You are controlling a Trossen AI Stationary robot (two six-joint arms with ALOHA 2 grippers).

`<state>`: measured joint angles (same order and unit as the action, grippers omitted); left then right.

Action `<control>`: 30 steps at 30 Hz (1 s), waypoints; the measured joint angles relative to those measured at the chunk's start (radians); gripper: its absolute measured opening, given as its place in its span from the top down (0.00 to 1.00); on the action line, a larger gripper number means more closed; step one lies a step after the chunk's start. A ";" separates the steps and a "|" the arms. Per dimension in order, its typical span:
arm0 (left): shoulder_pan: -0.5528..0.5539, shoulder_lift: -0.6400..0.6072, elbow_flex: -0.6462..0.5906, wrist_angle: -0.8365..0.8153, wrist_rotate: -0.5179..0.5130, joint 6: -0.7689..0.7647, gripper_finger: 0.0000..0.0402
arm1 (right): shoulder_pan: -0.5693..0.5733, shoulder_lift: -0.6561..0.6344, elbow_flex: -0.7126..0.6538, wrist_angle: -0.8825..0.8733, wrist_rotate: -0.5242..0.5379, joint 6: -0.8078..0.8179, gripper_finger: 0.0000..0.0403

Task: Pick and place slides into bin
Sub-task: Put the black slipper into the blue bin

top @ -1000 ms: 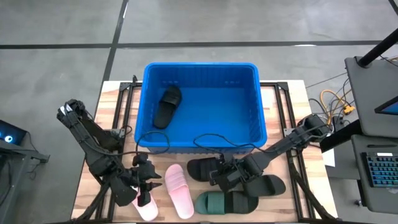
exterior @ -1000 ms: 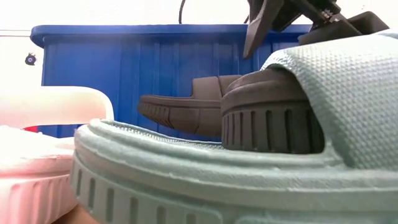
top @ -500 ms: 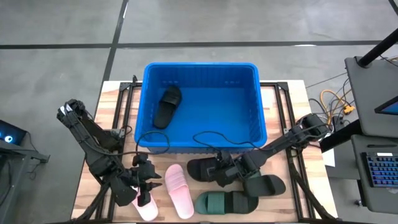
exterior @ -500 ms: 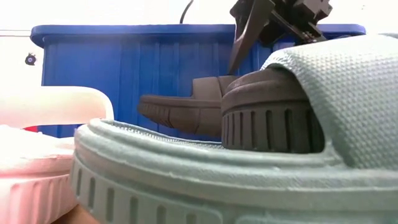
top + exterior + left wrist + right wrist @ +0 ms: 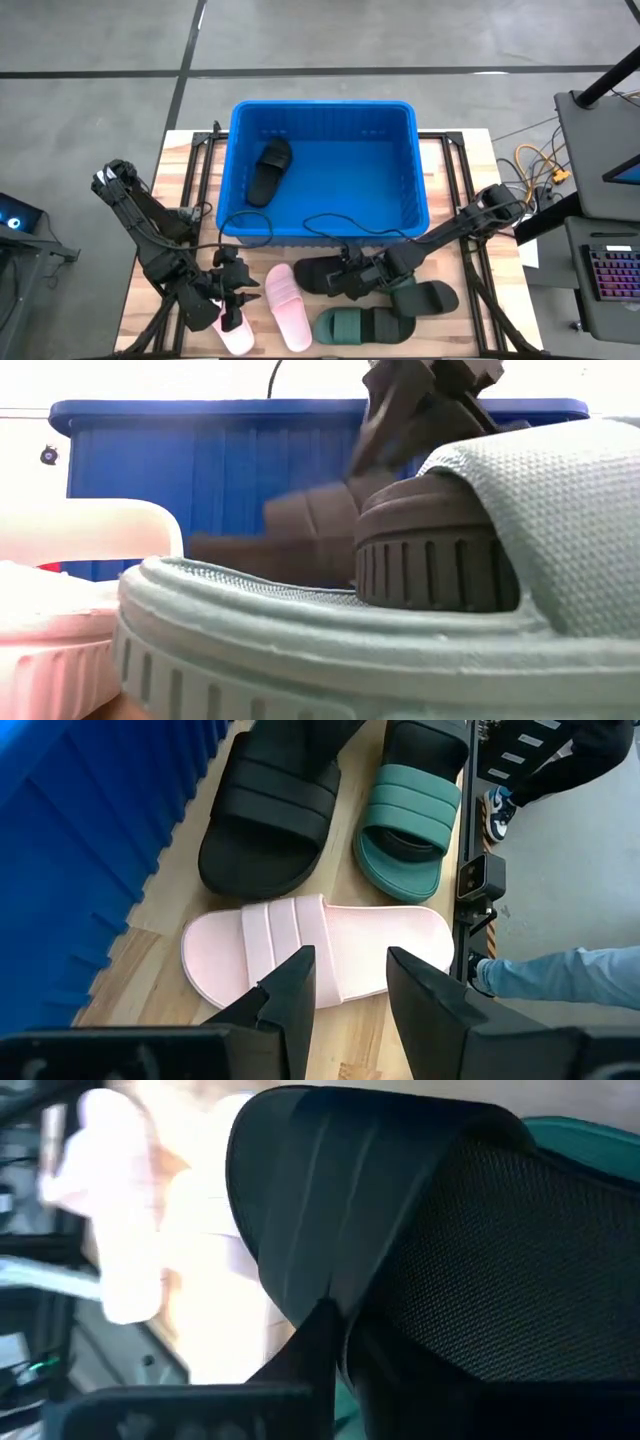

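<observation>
The wooden table (image 5: 455, 200) carries the blue bin (image 5: 322, 170) at its far middle, its ribbed wall filling the background of the low view. One black slide (image 5: 268, 170) lies inside the bin near its left wall.

In front of the bin, seven slides sit on the table. A black slide (image 5: 325, 274) lies just before the bin's front wall, and the right gripper (image 5: 358, 280) has its fingers clenched on the strap of this slide; the right wrist view shows the strap pressed close against the fingers. A second black slide (image 5: 428, 297) and a green one lie to its right, and a dark green slide (image 5: 362, 326) and a third black one sit nearer the front edge. A light pink slide (image 5: 288, 306) lies left of the green one, with another pink slide (image 5: 237, 338) beside it at the front.

The left gripper (image 5: 234, 296) hovers over that front pink slide, its fingers (image 5: 292, 990) parted and holding nothing.
</observation>
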<state>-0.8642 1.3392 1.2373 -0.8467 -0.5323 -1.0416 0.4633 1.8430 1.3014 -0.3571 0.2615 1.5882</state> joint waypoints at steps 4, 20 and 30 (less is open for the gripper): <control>0.000 0.000 0.000 0.000 0.000 0.000 0.73 | 0.000 -0.024 0.015 0.037 0.000 -0.025 0.97; 0.000 -0.001 0.000 -0.001 0.000 0.000 0.73 | -0.006 -0.123 0.031 0.189 0.010 -0.179 0.98; 0.000 -0.001 -0.001 -0.002 0.000 0.000 0.73 | 0.001 -0.139 0.010 0.507 0.028 -0.341 0.98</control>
<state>-0.8642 1.3384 1.2362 -0.8486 -0.5323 -1.0412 0.4648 1.7038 1.3115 0.1499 0.2895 1.2469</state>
